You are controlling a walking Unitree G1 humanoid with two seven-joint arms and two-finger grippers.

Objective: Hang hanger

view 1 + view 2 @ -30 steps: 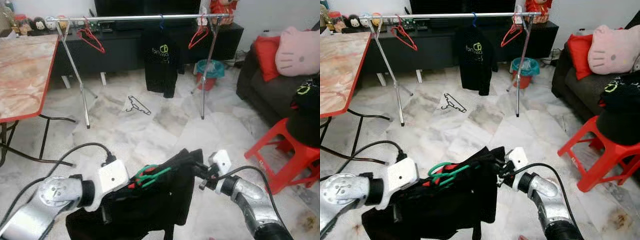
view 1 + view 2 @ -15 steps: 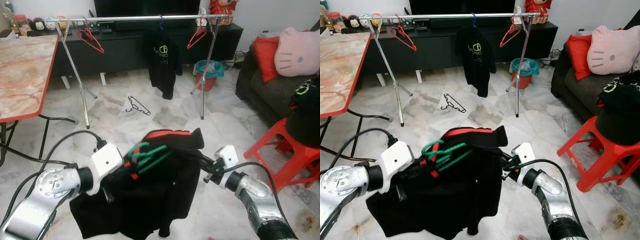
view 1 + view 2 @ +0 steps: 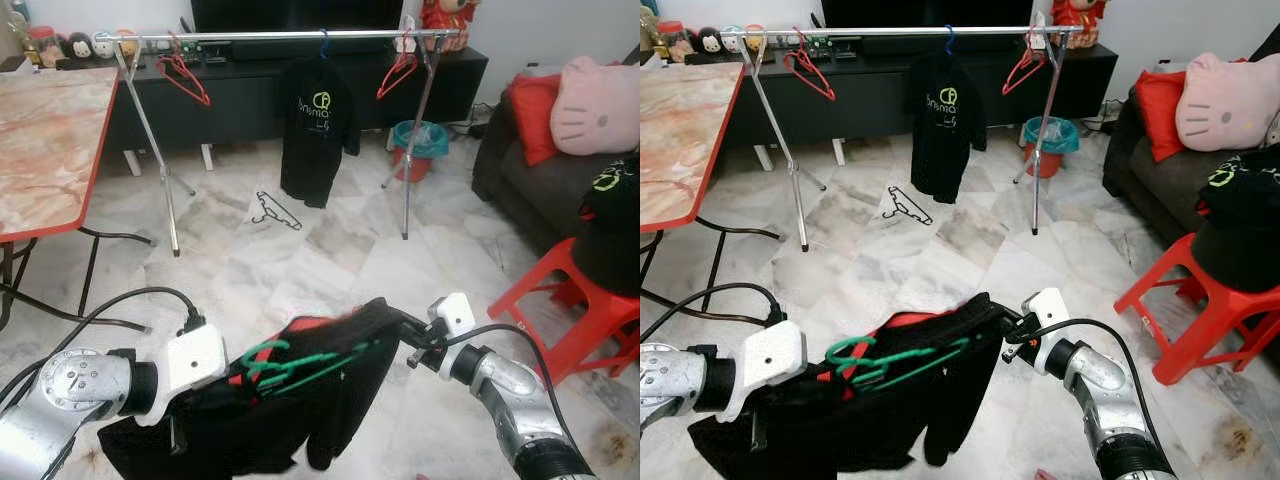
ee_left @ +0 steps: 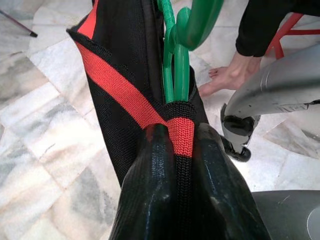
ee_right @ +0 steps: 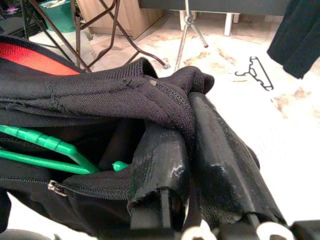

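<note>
A black garment (image 3: 300, 410) with red collar trim hangs low between my two arms, above the floor. A green hanger (image 3: 292, 362) lies in its neck opening, hook toward my left arm. My left gripper (image 4: 180, 135) is shut on the red-trimmed collar, just below the green hook (image 4: 197, 22). My right gripper (image 5: 175, 117) is shut on a bunched black edge of the garment at its right end (image 3: 395, 322). A silver clothes rail (image 3: 280, 36) stands at the back with a black T-shirt (image 3: 318, 130) on a blue hanger and red hangers (image 3: 185, 78) at both ends.
A black hanger (image 3: 275, 210) lies on the marble floor before the rail. A red-edged table (image 3: 45, 150) stands at the left; a red stool (image 3: 570, 300) and a dark sofa (image 3: 520, 150) at the right. A person's bare foot (image 4: 225, 80) is near my arms.
The garment went up half a second ago and has now come down again, with my left arm lower and further left. The T-shirt on the rail has swung.
</note>
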